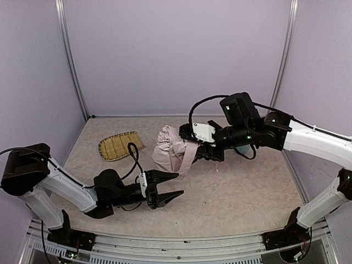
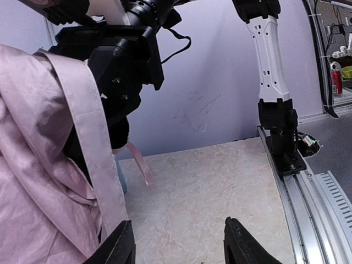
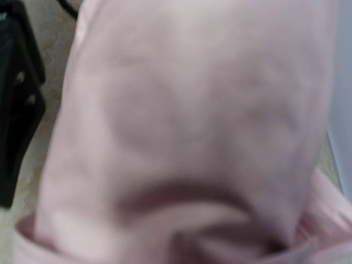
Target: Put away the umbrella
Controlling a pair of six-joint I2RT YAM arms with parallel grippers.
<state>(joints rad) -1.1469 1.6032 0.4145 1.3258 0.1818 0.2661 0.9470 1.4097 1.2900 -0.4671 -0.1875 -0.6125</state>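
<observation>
The umbrella [image 1: 170, 147] is a crumpled bundle of pale pink fabric near the table's middle. My right gripper [image 1: 199, 150] comes in from the right and is shut on it, its fingertips buried in the folds. In the right wrist view the blurred pink umbrella [image 3: 181, 110] fills the frame and hides the fingers. My left gripper [image 1: 173, 186] is open just in front of the bundle, well above the table. In the left wrist view the umbrella [image 2: 38, 165] hangs at the left under the black right wrist housing [image 2: 126, 60]. A flat pink band runs down to my left finger [image 2: 118, 245]. Nothing sits between the fingers of the left gripper [image 2: 179, 245].
A woven bamboo tray [image 1: 118, 145] lies on the table left of the umbrella. The right arm's white link and base [image 2: 278, 121] stand at the table's edge beside a metal rail [image 2: 324, 198]. Lilac walls close in the back and sides.
</observation>
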